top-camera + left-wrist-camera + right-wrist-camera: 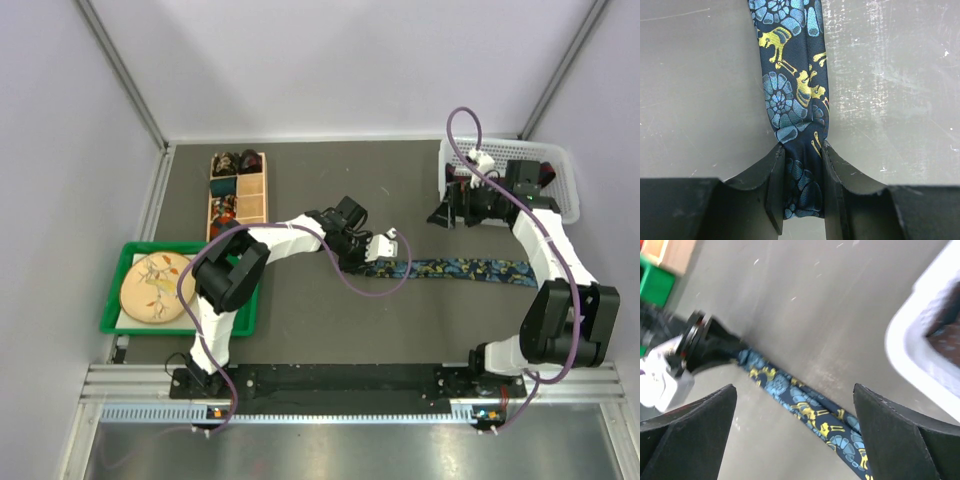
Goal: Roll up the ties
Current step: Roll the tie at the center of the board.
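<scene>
A dark blue tie with blue and yellow print lies flat across the table's middle, running left to right. My left gripper is shut on its left end. In the left wrist view the tie runs away from the gripper, and its end is pinched between the jaws. My right gripper is open and empty, above the table just left of the white basket. In the right wrist view the tie lies below the wide-open gripper. Several small coiled ties sit in a wooden box.
The wooden compartment box stands at the back left. A green tray holding a round plate is at the left. A white basket stands at the back right; its corner shows in the right wrist view.
</scene>
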`<state>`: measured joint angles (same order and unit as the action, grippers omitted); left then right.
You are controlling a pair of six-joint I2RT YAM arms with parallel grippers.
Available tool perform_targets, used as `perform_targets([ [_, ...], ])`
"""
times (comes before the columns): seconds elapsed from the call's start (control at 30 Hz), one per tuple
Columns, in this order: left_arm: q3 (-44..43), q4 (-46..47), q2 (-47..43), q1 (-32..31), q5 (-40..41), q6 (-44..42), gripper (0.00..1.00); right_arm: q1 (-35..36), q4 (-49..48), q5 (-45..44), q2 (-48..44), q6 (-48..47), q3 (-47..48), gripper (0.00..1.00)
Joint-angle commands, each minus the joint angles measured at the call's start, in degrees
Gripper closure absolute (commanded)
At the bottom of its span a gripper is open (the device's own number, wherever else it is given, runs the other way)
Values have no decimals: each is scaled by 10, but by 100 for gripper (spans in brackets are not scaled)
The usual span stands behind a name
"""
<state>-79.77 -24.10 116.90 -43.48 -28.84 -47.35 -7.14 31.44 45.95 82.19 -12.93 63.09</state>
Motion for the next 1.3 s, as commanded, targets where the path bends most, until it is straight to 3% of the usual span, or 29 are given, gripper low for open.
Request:
perform_targets([
  [0.0,25,-75,18,9,59,-12,92,20,-139,-141,-78,149,35,1],
  [0.07,25,-74,17,9,60,-11,92,6,-143,-232,-75,312,48,1],
  [0.13,23,-73,20,9,59,-9,92,-11,-163,-141,-51,309,64,12],
  [0.2,20,-72,22,9,58,-9,92,-13,-94,-44,10,289,88,15],
  [0.3,18,-74,24,9,59,-8,92,-11,-75,95,72,326,68,1],
  [0.37,22,-71,21,9,60,-9,92,-4,-124,143,80,393,-4,2],
  [0.47,22,-69,20,9,60,-7,92,31,-196,144,77,407,-71,17],
  [0.57,21,-70,21,9,60,-6,92,87,-199,137,99,410,-95,31],
  [0.67,20,-71,21,9,60,-7,92,114,-279,128,125,454,-135,56],
  [0.73,18,-73,24,9,60,-7,92,136,-329,121,156,473,-148,64],
  [0.77,18,-74,25,9,60,-7,92,141,-349,115,166,498,-153,74],
  [0.83,15,-75,25,9,60,-7,92,155,-373,114,185,514,-159,79],
  [1.27,7,-78,32,9,57,-3,92,216,-379,53,211,459,-171,71],
])
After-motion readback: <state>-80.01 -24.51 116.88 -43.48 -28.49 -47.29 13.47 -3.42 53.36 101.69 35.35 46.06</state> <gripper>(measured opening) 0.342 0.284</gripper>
